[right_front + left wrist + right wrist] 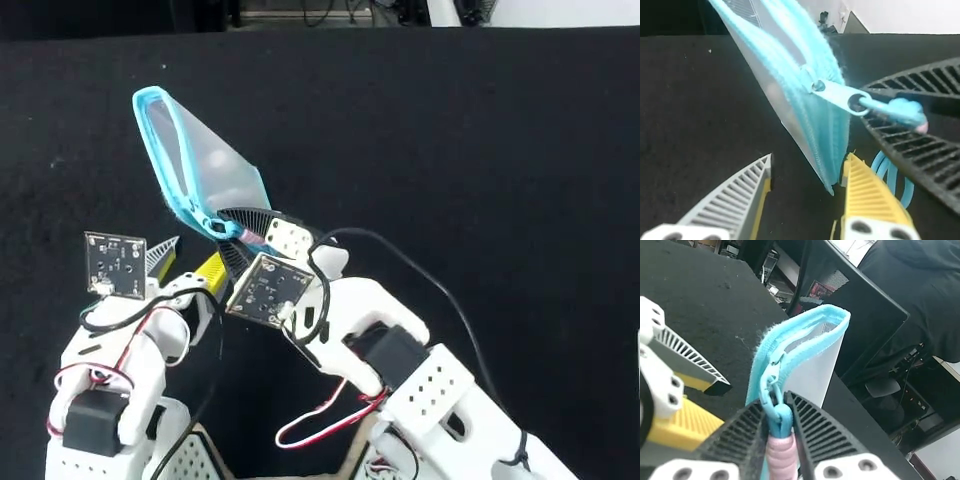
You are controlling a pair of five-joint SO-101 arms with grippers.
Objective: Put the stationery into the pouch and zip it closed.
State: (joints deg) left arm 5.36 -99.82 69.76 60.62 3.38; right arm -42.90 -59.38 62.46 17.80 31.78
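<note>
The pouch [215, 165] is translucent with a light-blue zip band [165, 150] and hangs tilted above the black table. Its zip slider [837, 94] sits at the end nearest the arms, and the band gapes slightly along its length. My right gripper [775, 402], with black ribbed fingers [245, 222], is shut on the blue-and-pink zip pull [779, 440] hanging from that slider. My left gripper [809, 161] is open, its grey finger [735, 200] and yellow finger [865, 200] on either side of the pouch's near lower corner [827, 180]. In the high view the left gripper [195, 255] is just left of the right one.
The black table top [470, 150] stretches free to the right and far side. Both arms' white bodies and red and black cables [330, 415] crowd the near edge. A dark chair back [860, 315] stands beyond the table's edge.
</note>
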